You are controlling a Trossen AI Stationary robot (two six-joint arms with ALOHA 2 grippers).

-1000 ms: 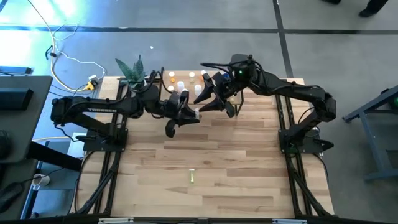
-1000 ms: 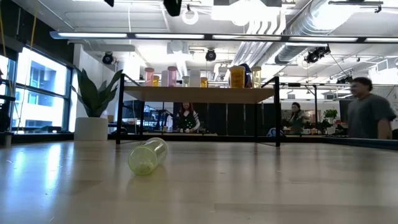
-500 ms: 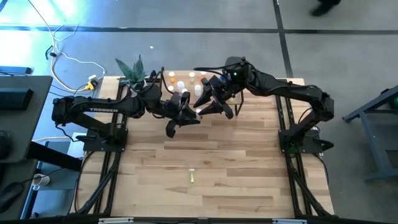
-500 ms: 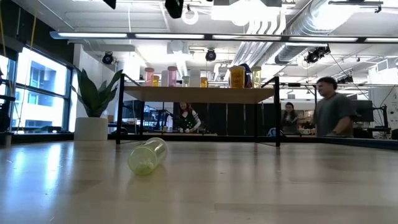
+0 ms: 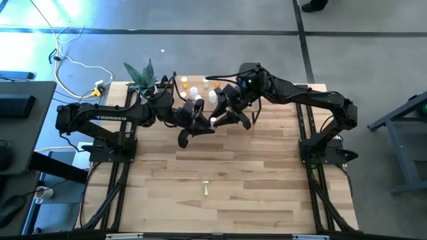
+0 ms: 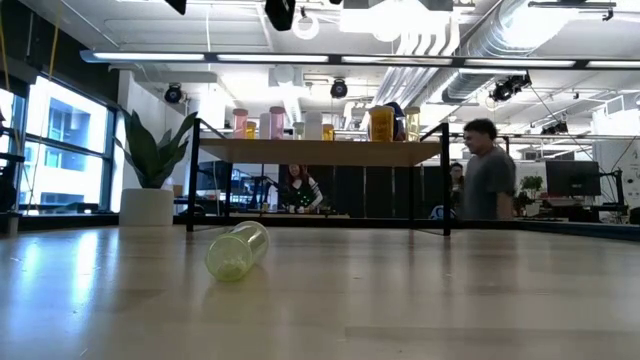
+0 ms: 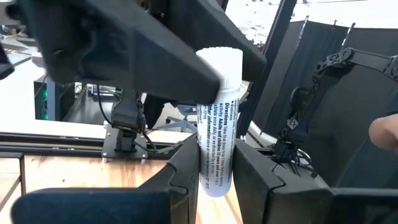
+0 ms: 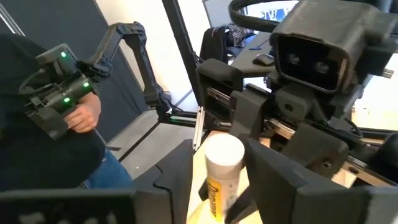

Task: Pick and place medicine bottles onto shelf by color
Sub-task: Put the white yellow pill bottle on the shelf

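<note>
- Left wrist view: my left claw (image 7: 214, 168) is clamped on the lower body of a white bottle (image 7: 216, 130), held upright, print facing the camera. My right arm (image 7: 124, 43) crosses in front of the bottle's upper half, so the cap end is partly hidden here.
- Right wrist view: this shows the cap, which the left wrist view shows only partly. The bottle's white cap and yellow label (image 8: 222, 165) sit inside my right claw (image 8: 217, 162), with the left claw's body facing me behind it. The right claw is still closing, not gripping yet.
- To do this handover well, I judge the right claw should close squarely below the cap, and the left should let go only once that grip is firm.
- High view: both claws meet above the back of the surface (image 5: 220, 167). One yellow-green bottle (image 5: 206, 190) lies alone near the front.
- Low view: only here do I see the shelf (image 6: 320, 152) side-on, with pink, white and orange bottles standing on it. The yellow-green bottle (image 6: 238, 250) lies on its side in front.
</note>
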